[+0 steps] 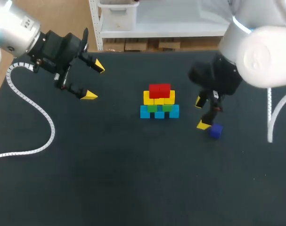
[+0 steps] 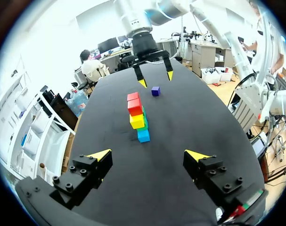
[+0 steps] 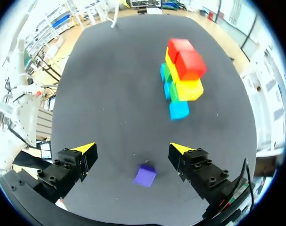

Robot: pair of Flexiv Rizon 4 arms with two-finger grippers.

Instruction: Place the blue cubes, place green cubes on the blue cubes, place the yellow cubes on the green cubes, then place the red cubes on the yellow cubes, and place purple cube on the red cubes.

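My right wrist view showed the purple cube [image 3: 145, 174] lying on the table between the wide-spread fingers of my right gripper [image 3: 132, 148], touching neither, which the head view left unclear. Beyond it, mid-frame in the head view, stood the stack [image 1: 159, 101] with red cubes [image 1: 159, 90] on top. My left gripper [image 1: 94, 80] hung wide open at upper left.

Cube count: blue cubes [image 1: 145, 112] x3, green cubes [image 1: 152, 108] x2, yellow cubes [image 1: 149, 98] look like x3 (middle one mostly hidden under the reds), red cubes [image 1: 160, 90] x2, purple cube [image 1: 215, 131] x1. 11 cubes total if yellow is 3. Grippers x2: left gripper [image 1: 94, 80], right gripper [image 1: 201, 113], two yellow-tipped fingers each
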